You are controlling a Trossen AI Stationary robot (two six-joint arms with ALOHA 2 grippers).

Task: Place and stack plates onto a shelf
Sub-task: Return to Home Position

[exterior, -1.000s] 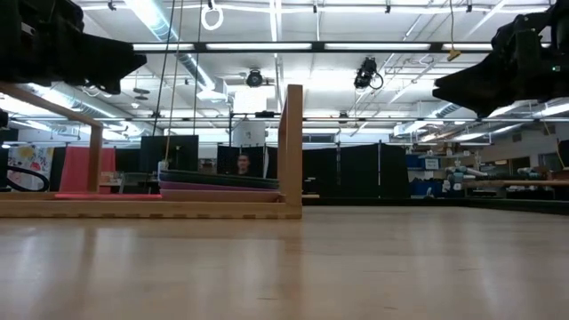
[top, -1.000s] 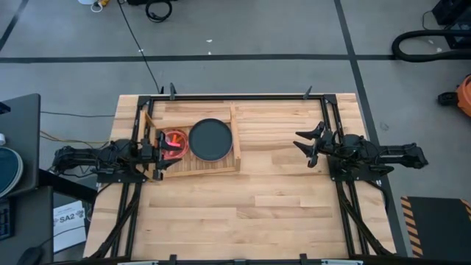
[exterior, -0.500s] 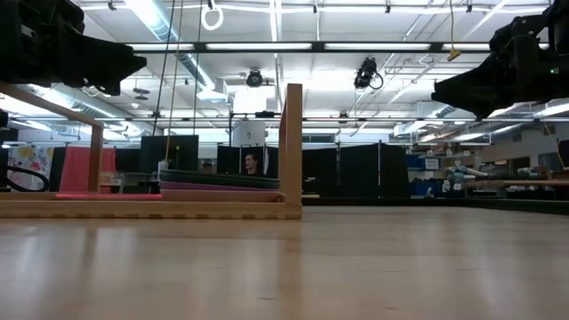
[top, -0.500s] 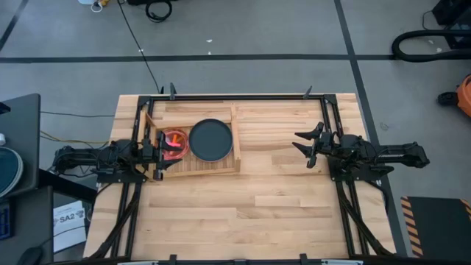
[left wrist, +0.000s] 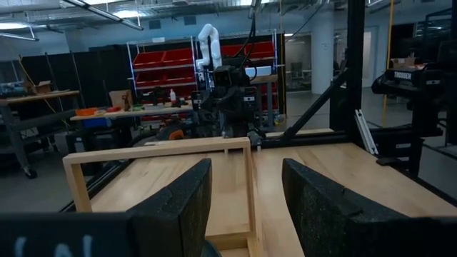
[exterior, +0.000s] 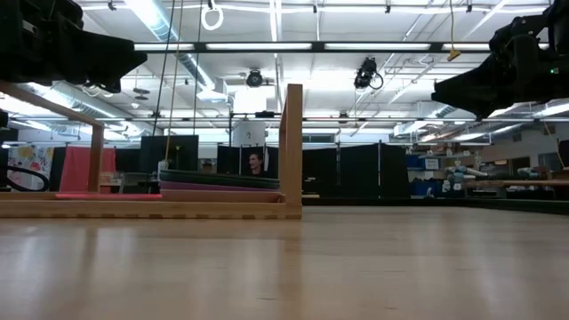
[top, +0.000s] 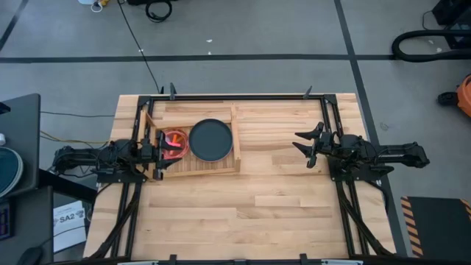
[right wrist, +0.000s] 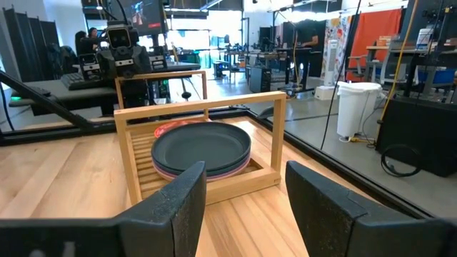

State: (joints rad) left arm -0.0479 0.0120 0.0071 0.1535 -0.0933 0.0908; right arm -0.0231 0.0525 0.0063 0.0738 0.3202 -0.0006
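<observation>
Left end effector [top: 159,152] hung open at the left end of the shelf [top: 199,167]; right end effector [top: 300,144] open, well apart over bare worktop [top: 280,199]. Dark teal plate [top: 210,140] topped the stack in the shelf's right half; red plate [top: 174,141] lay in the left half.

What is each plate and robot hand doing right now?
Shelf: lying flat, holding plates.
Dark plate: top of the stack, shelf's right half.
Plates below: stacked flat under it.
Red plate: flat, shelf's left half.
Left gripper: open, empty, over shelf's left end.
Right gripper: open, empty, away from shelf.
</observation>
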